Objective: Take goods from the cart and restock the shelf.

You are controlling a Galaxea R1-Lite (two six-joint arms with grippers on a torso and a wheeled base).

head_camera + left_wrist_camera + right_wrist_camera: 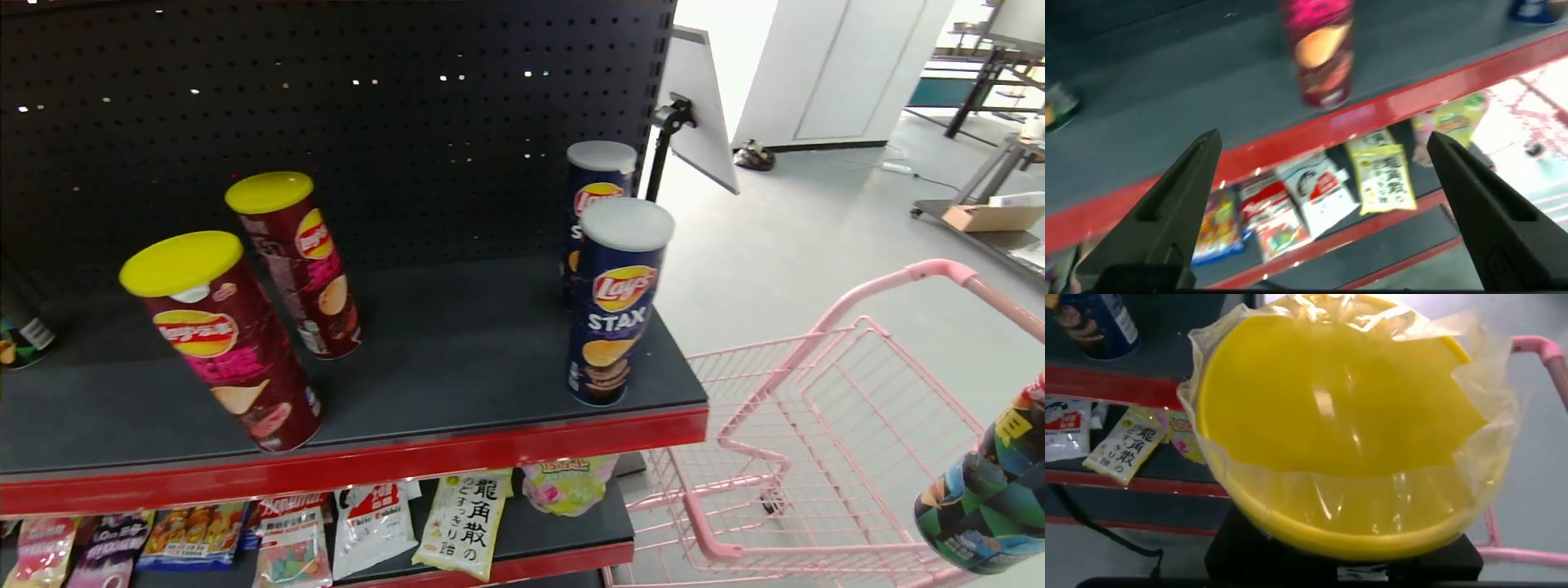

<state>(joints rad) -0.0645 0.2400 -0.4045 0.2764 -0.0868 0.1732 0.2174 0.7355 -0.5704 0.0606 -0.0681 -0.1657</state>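
shelf deck (457,351) matt dark, front lip (408,457) glossy red — cart (939,268) pink coated wire. can (984,490) glossy print; lid (1347,416) smooth yellow plastic under crinkled clear film (1478,482).

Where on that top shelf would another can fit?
The widest bare patch of the top shelf lies in the middle, bordered by the rear maroon can, the front maroon can and the front navy can. The right end, where the rear navy can stands close behind, is crowded; the lower shelf is packed with snack bags.
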